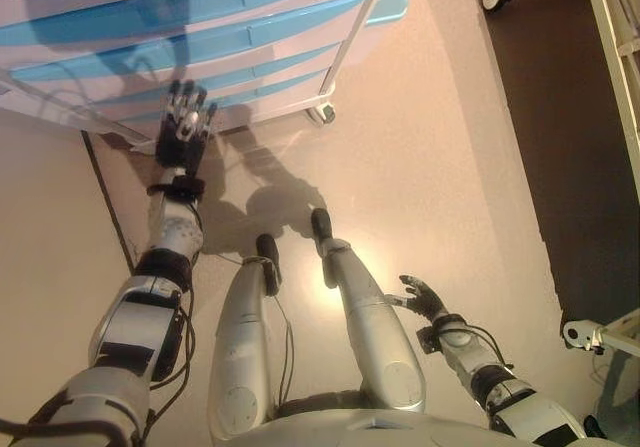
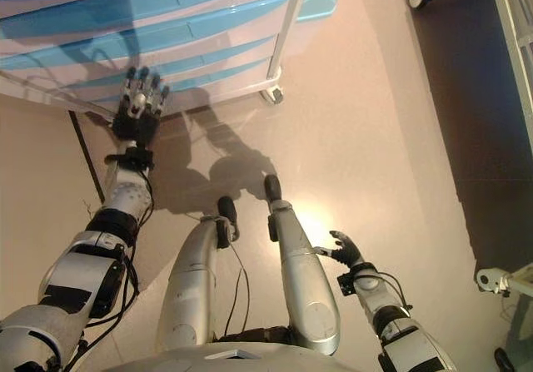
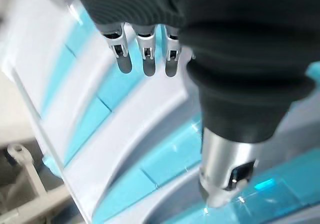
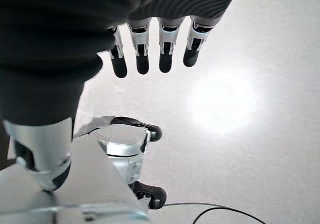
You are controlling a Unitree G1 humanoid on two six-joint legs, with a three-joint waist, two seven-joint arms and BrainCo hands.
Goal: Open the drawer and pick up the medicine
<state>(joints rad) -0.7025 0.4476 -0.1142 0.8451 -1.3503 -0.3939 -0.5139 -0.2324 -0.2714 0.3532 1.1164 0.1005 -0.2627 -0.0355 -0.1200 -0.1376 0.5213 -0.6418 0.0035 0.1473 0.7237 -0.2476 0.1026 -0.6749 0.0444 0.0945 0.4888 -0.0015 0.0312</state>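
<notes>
A: Where is the drawer unit?
B: The drawer unit stands on the floor, a white frame on castors with pale blue drawer fronts stacked one over another. All the drawers that show look pushed in.

A: And the left hand?
B: The left hand is raised in front of the lower drawers, near the unit's lower edge, with its fingers straight and spread wide. In the left wrist view the blue fronts and white rails lie just past the fingertips, and the thumb tip is close against a blue front. Whether it touches I cannot tell. It holds nothing.

A: The right hand?
B: The right hand hangs low at the robot's side, well apart from the unit, over bare floor. Its fingers are relaxed, only loosely bent, and empty.

A: The medicine?
B: It shows in no view; neither hand has it.

A: Anything else?
B: A white castor of some other frame stands at the floor's right edge.
</notes>
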